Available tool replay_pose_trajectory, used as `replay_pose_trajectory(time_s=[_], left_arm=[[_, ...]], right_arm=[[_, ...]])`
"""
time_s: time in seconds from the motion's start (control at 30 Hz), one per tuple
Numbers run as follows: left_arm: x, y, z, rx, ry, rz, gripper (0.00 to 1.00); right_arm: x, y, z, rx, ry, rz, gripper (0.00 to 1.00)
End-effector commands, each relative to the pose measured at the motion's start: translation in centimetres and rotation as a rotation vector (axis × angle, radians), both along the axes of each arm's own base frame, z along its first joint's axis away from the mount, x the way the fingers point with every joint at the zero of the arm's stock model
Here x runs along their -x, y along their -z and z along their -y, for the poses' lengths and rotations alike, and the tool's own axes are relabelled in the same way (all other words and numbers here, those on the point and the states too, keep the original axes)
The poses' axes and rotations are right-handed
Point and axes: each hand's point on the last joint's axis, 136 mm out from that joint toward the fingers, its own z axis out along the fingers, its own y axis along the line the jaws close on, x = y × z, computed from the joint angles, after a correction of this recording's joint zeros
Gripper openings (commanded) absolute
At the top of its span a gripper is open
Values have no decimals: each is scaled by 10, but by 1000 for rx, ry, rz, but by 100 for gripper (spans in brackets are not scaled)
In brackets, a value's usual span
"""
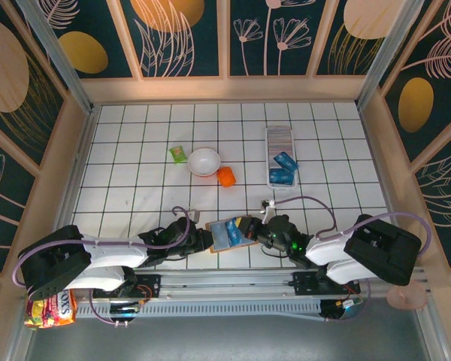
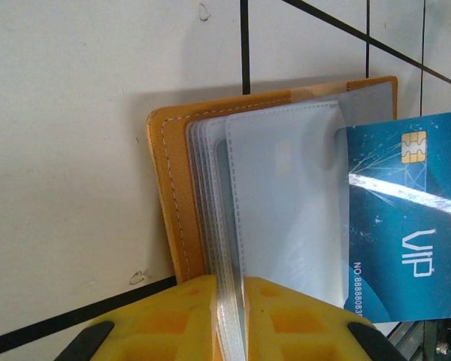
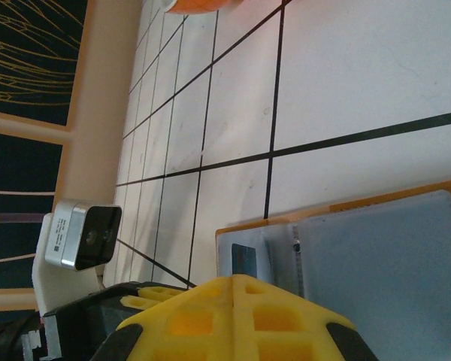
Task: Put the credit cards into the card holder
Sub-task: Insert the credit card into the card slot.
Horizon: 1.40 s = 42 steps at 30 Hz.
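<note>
pinches wallet's clear sleeves in left gripper; presses right gripper's jaws together at wallet's right edge; shows card just outside the sleeves; has two cards in white tray, far right.

Logged bright, even overhead light on the white counter; saw only faint, soft shadows under the arms. Noted a soft grey shadow along the wallet edge and a bright streak across the credit card. Found the left end effector and right end effector blurred close to the lens.
</note>
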Motion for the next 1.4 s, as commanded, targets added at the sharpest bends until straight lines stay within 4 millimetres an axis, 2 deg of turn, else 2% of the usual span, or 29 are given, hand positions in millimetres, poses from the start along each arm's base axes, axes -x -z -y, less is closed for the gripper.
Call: replay_pose_trajectory(time_s=[0.0,0.47,0.6,0.8,1.13,1.37], left_arm=[[5,10,-9,-31,-5,-10,16],[5,8,-10,-24,-10,-8,16],[5,7,-9,-20,-10,-6,16],[5,6,-10,-14,-14,-1,16],[6,6,-12,-12,-14,-2,16],[5,5,-10,-8,-15,-2,16]], right_arm=[[-2,-1,-1,-28,3,-4,0],[0,22,-12,-84,-17,-84,0],[-3,38,-8,7,1,-93,0],[-12,50,-2,191,22,-43,0],[-24,37,-13,311,-39,93,0],[-20,35,-19,322,-79,141,0]])
